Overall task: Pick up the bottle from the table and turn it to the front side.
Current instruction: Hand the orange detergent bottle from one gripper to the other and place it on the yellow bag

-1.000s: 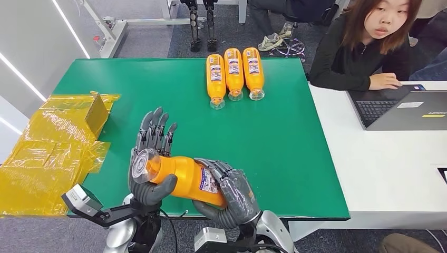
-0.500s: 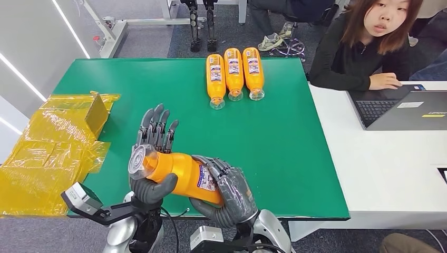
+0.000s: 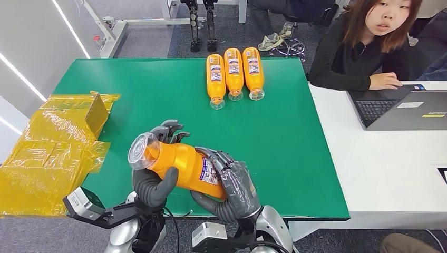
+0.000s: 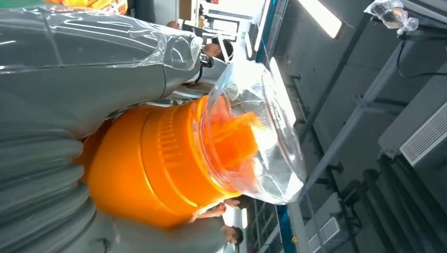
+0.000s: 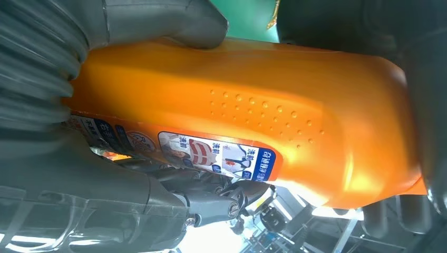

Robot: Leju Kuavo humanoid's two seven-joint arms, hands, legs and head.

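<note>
Since a second ago my left hand (image 3: 156,179) has begun to curl its fingers, which stood straight up behind the neck, toward the orange bottle (image 3: 182,167), and the bottle's capped end has tipped upward and away from me. The green table (image 3: 284,153) is the biggest thing before me, with open cloth between my hands and the far edge. My hands work just above its near edge, so there is little room toward me. A white table (image 3: 379,174) butts against its right side, where a person (image 3: 363,47) sits at a laptop (image 3: 406,108). Yellow plastic wrap (image 3: 47,153) spills over the left edge. Three more orange bottles (image 3: 234,74) lie side by side at the far edge, caps toward me.

My right hand (image 3: 232,187) grips the held bottle's body over the label; the left is closing on its neck end, thumb over the near side. The clear cap (image 3: 140,151) points up-left. The bottle is off the cloth.
</note>
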